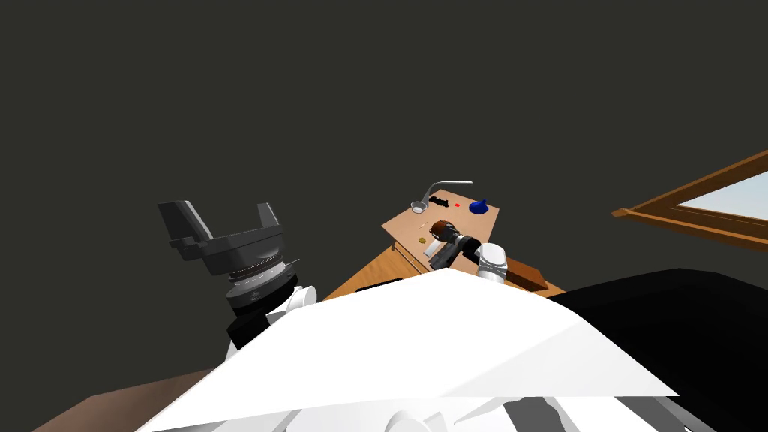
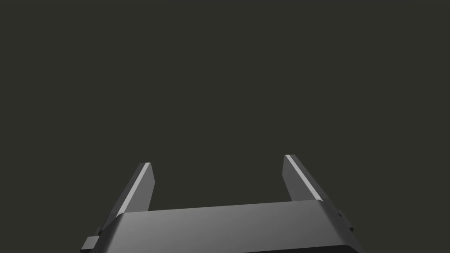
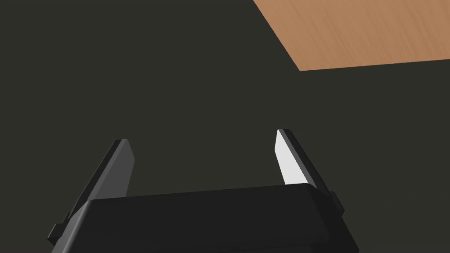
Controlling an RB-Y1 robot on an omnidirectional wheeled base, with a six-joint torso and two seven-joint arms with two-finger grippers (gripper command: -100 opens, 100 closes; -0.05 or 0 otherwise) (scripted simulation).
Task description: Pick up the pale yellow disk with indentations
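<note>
Holds the fingers of the left gripper (image 2: 216, 159) and the right gripper (image 3: 203, 136) apart. Sees the pale yellow disk (image 1: 421, 240) on the wooden surface (image 1: 405, 223), at about 10 o'clock from the right gripper.

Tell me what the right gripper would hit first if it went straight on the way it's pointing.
Most likely the flat dark grey surface, straight ahead between the open jaws of the right gripper. The wooden tabletop sits off to one side of that line, though depth is unclear.
</note>
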